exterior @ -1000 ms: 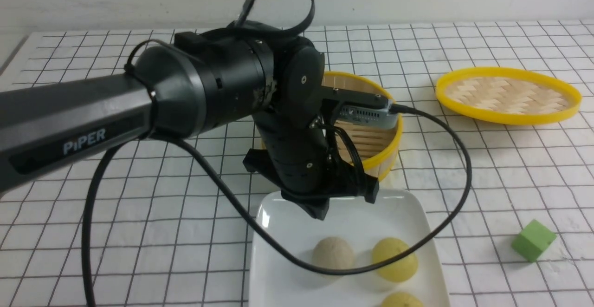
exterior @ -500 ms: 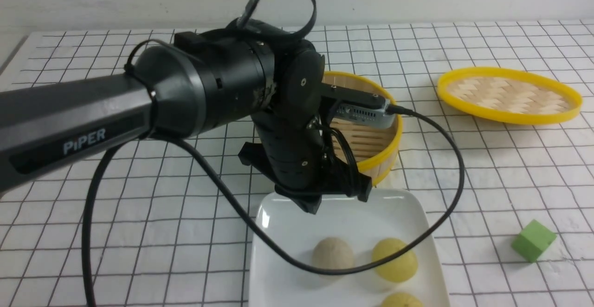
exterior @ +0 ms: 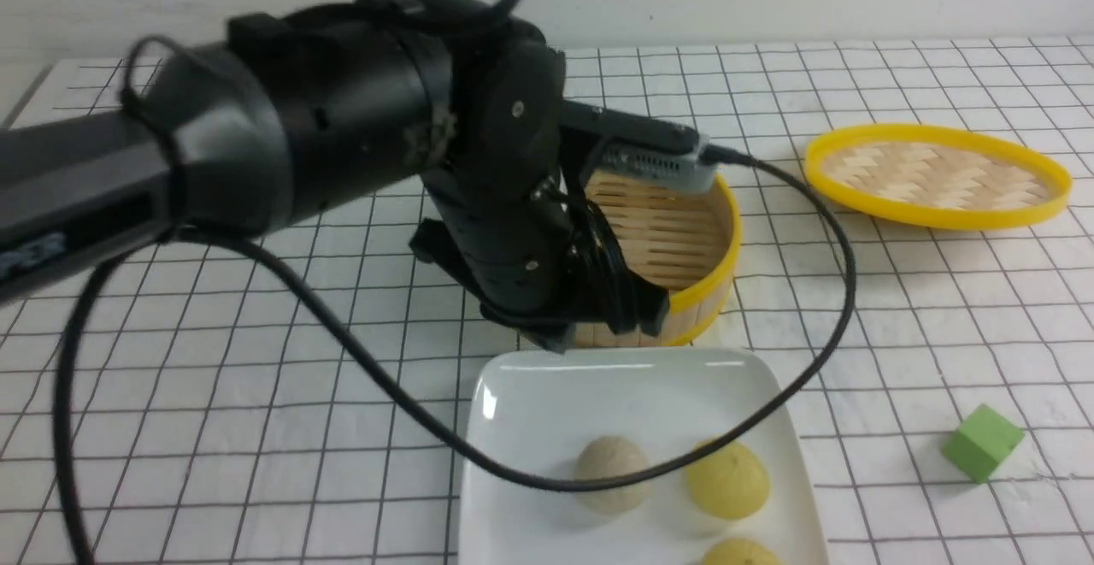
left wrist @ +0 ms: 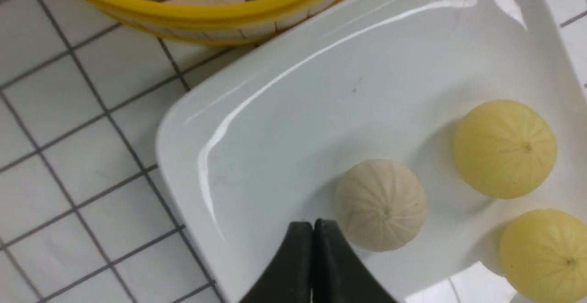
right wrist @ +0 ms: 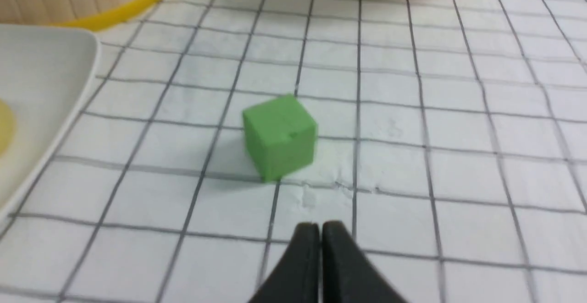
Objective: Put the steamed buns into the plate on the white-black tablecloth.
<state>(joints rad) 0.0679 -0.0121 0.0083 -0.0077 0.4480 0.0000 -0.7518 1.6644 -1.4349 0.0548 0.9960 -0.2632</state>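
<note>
In the middle of the desk, the left gripper (left wrist: pixel 316 248) was pressed together with nothing between its fingertips, above the plate (exterior: pixel 547 411). Its black arm (exterior: pixel 342 120) and drooping cable (exterior: pixel 410 403) stood in the way of the front view, the cable crossing in front of the plate. Behind the plate sat the bamboo steamer (exterior: pixel 658 232), its visible part showing bare slats, though the arm hid the rest. On the plate lay the beige bun (exterior: pixel 612 471), and to its right two yellow buns (exterior: pixel 728 481), all three apart. The placing looked finished or nearly so; only a bun hidden in the steamer could have been left, and otherwise just drawing the arm back. Farther right, the green cube (exterior: pixel 983 443) rested on the grid tablecloth (exterior: pixel 897 411), with the flat lid (exterior: pixel 936 176) behind it. The right gripper (right wrist: pixel 321 248) was also pressed together, empty, well clear of the buns
</note>
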